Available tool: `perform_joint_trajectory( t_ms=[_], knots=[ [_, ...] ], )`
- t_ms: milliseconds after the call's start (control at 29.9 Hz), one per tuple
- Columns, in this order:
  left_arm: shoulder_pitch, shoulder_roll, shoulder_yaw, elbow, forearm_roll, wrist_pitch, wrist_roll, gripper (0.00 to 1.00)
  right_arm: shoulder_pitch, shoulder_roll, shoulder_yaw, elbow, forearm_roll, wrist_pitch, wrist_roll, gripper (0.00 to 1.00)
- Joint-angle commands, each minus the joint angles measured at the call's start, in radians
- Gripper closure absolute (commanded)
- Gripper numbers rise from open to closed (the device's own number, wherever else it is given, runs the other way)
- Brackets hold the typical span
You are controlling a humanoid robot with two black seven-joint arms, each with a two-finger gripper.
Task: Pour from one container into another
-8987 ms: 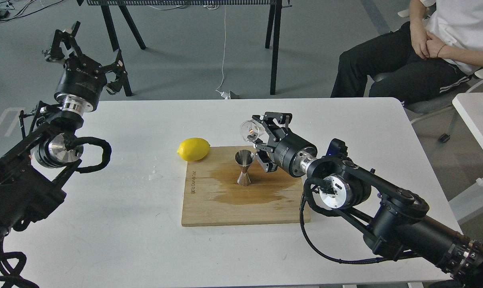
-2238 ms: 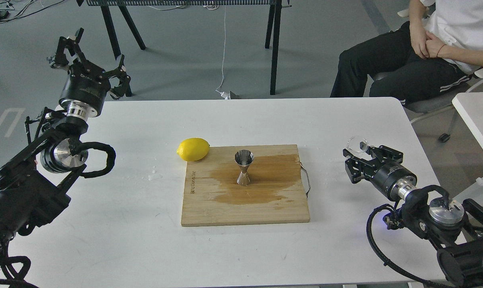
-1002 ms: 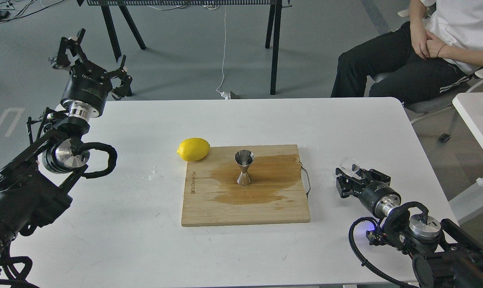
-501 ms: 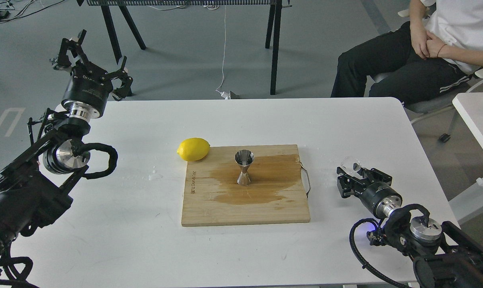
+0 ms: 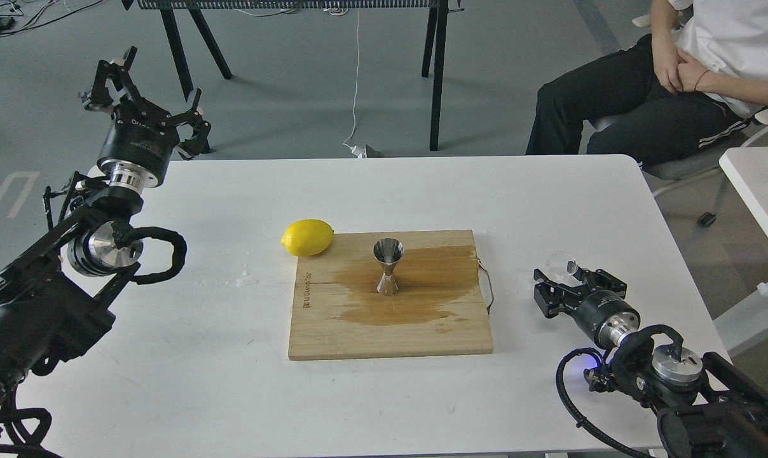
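Clear glass cup, small, round, see-through, low over white table right of cutting board, at tip of my right gripper; whether fingers clamp it, cannot tell. Steel jigger upright on board's wet stain. Lemon at board's far-left corner. Left gripper spread wide, empty.

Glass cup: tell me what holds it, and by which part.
The glass cup sits at the tip of the right pincer, low over the table; whether it's gripped can't be told. The left pincer holds nothing.
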State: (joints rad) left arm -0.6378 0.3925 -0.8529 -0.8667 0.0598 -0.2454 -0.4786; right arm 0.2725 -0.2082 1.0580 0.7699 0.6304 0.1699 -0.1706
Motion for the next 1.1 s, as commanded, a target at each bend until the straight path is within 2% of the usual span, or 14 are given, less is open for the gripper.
perform_joint_trajectory(
  t_ms=[0,67,134,301,501,735,1069],
  knots=[
    [0.001,0.000,0.000,0.000,0.000,0.000,0.000,0.00,-0.001,0.000,0.000,-0.001,0.000,0.003,0.000,0.24],
    [0.001,0.000,0.000,0.000,0.000,0.000,0.000,0.00,-0.001,0.000,0.000,-0.001,0.000,0.003,0.000,0.20],
    [0.001,0.000,0.000,-0.002,0.000,0.000,0.000,0.00,-0.004,0.001,0.000,0.002,0.000,0.008,0.000,0.00],
    [0.001,0.008,0.000,-0.018,0.000,0.002,0.000,0.00,-0.044,-0.006,0.016,0.040,0.000,0.016,-0.001,0.00],
    [0.003,0.014,-0.002,-0.025,0.000,0.014,0.000,0.00,-0.125,-0.062,0.052,0.178,0.002,0.083,-0.001,0.00],
    [0.003,0.011,-0.002,-0.035,0.000,0.023,0.000,0.00,-0.153,-0.122,0.108,0.318,0.000,0.103,0.002,0.00],
    [-0.002,0.012,-0.003,-0.032,0.000,0.026,0.008,0.00,-0.064,-0.181,0.157,0.347,-0.136,0.316,0.013,0.00]
  ],
)
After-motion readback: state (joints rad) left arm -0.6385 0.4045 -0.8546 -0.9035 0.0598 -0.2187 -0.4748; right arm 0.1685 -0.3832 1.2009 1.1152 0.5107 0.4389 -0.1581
